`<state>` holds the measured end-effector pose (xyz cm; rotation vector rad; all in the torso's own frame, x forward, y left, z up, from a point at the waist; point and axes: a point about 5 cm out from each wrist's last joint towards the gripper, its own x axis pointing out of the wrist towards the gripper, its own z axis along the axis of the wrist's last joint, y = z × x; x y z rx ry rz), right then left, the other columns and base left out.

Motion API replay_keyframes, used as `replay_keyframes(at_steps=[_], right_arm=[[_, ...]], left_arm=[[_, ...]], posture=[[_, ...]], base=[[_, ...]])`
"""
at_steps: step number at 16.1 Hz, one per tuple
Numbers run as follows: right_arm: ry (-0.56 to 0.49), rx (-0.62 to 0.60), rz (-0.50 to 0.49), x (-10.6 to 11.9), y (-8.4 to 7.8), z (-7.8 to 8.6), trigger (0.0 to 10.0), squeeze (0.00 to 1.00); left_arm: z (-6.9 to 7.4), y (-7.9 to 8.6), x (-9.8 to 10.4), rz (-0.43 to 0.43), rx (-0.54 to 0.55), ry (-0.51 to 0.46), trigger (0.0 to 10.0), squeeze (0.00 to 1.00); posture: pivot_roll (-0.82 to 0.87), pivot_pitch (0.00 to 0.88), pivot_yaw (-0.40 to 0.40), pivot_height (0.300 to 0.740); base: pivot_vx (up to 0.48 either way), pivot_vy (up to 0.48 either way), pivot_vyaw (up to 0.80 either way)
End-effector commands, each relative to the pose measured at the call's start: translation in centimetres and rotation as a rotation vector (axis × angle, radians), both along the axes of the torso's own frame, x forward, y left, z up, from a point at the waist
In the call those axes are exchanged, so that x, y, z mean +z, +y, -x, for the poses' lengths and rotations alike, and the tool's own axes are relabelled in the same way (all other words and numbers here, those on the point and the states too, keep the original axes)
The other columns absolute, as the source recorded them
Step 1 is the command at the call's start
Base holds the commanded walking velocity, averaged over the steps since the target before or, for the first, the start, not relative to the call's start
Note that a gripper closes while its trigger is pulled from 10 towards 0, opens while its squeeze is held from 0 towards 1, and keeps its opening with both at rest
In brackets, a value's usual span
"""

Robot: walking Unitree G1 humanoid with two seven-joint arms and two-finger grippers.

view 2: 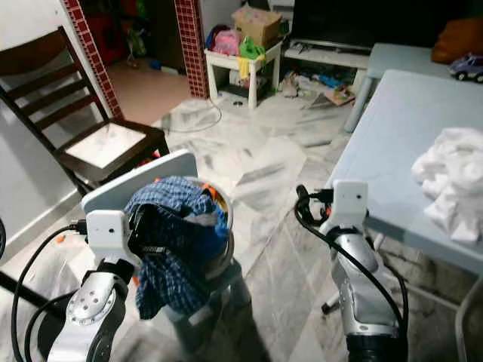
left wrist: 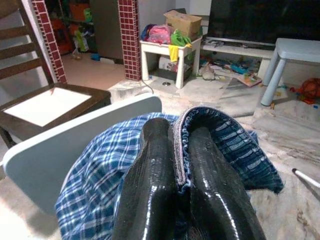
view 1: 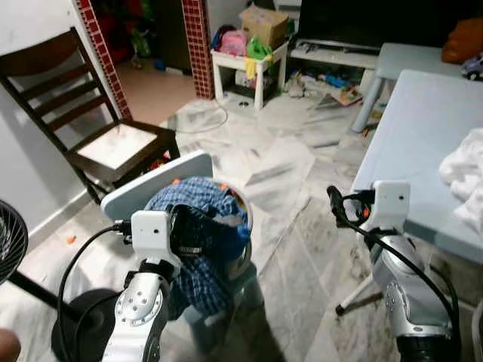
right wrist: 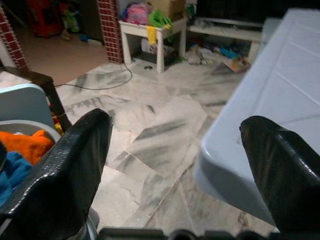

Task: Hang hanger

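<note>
Over the laundry basket (view 1: 245, 253) | our left claw (left wrist: 182, 165) pinches the blue plaid shirt's (view 1: 198, 249) edge, lifting it above the basket | our right claw (right wrist: 175, 165) hangs spread beside the pale tabletop (view 1: 423, 143) | white cloth (view 2: 451, 181) lies on it

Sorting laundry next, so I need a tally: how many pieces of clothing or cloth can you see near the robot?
4: a blue plaid shirt pinched in the left gripper over the basket, an orange cloth and a blue cloth in the basket, and white cloth on the light-blue table. More may be hidden in the basket.
</note>
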<state>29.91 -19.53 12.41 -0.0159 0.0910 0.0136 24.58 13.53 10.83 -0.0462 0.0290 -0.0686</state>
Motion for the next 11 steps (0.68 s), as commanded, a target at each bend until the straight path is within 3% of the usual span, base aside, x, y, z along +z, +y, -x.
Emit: replay_keyframes(at_steps=[1, 7, 11], right_arm=[[-0.003, 0.013, -0.006, 0.16, 0.4, -0.21, 10.0, 0.0], [0.012, 0.036, -0.028, 0.06, 0.73, -0.46, 10.0, 0.0], [0.014, 0.044, -0.038, 0.17, 0.94, -0.63, 10.0, 0.0]], left_arm=[[-0.02, 0.09, -0.07, -0.006, 0.002, 0.01, 10.0, 0.0], [-0.25, -0.11, -0.07, -0.003, -0.013, 0.014, 10.0, 0.0], [-0.44, 0.01, 0.05, -0.003, -0.019, 0.006, 10.0, 0.0]], posture=[[-0.08, 0.0, 0.049, 0.74], [-0.08, 0.0, 0.053, 0.74], [-0.08, 0.0, 0.05, 0.74]], base=[[-0.259, 0.0, 0.0], [-0.256, 0.0, 0.0], [0.0, 0.0, 0.0]])
